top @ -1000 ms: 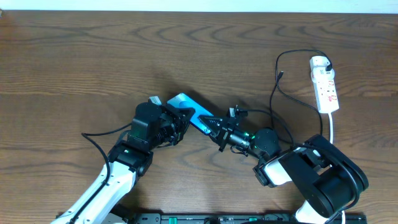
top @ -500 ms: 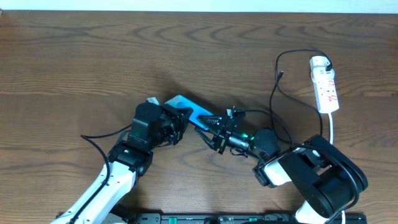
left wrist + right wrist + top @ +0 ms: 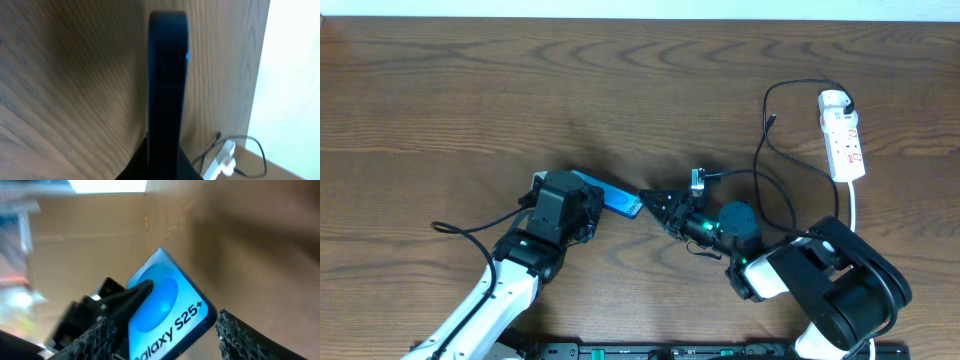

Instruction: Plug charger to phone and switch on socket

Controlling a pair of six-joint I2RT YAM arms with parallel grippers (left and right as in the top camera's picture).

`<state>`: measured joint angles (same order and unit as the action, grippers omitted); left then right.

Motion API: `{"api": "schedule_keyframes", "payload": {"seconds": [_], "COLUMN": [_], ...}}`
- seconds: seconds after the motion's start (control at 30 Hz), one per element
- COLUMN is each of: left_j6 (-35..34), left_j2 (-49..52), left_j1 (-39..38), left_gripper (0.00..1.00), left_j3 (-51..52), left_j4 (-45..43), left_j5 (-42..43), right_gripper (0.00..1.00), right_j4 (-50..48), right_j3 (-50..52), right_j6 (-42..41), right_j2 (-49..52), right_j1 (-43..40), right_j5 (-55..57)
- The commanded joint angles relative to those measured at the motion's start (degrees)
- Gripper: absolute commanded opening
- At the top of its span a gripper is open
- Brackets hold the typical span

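The phone (image 3: 165, 310) shows its blue screen with "Galaxy S25+" text, and its corner lies between my right gripper's (image 3: 167, 336) open fingers with a gap on each side. From overhead only its blue end (image 3: 622, 203) sticks out of my left gripper (image 3: 582, 205), which is shut on it. The left wrist view has the phone (image 3: 167, 75) edge-on and dark, clamped in that gripper (image 3: 165, 152). Just right of that end sits my right gripper (image 3: 650, 203). The charger's black cable (image 3: 766, 100) loops from a white plug head (image 3: 833, 99) on the socket (image 3: 845, 145) at the far right.
The socket's white cord (image 3: 855, 205) runs down toward the right arm's base (image 3: 840, 285). The charger cable trails across the wood between the socket and my right arm. The table's far edge (image 3: 640, 18) meets a pale wall. The socket (image 3: 222, 160) also appears in the left wrist view.
My right gripper has opened and let go of the phone's end. My left gripper has drawn the phone left and down, so less of it shows from overhead.
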<state>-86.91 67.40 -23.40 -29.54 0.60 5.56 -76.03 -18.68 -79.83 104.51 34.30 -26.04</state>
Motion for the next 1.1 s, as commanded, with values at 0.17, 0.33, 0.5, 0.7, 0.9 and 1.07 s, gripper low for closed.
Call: {"api": "schedule_keyframes", "payload": {"seconds": [0.17,0.33,0.5,0.7,0.9,1.07], "left_j6": [1.16,2.34,2.67,2.64,2.75,5.16], "left_j2": [-0.04,0.04,1.22,3.98,8.68,14.01], "left_j1": [0.24,0.24,0.24,0.24,0.24,0.24], "left_gripper": [0.08,0.08,0.08,0.08,0.07,0.08], "left_j3": [-0.94,-0.96,-1.16,-1.68,-6.32,-11.54], "left_j4": [-2.49,-7.28,-11.08,-15.63,-16.59,-16.55], "left_j5": [-5.86,-5.81,-5.4,-4.46,0.26,5.9], "right_gripper": [0.64,0.64,0.65,0.66,0.67,0.68], "right_j4": [6.36,13.4,23.82,39.23,55.58,66.01], "right_j3": [0.0,0.0,-0.02,-0.02,-0.02,-0.02], "right_j6": [23.87,27.56,30.23,33.9,34.32,34.29], "right_j2": [-1.68,-6.67,-15.47,-29.4,-43.41,-53.22], "right_j1": [-5.64,-8.55,-9.86,-9.9,-9.9,-9.9], "right_j5": [2.21,2.29,6.05,12.7,20.46,23.61]}}
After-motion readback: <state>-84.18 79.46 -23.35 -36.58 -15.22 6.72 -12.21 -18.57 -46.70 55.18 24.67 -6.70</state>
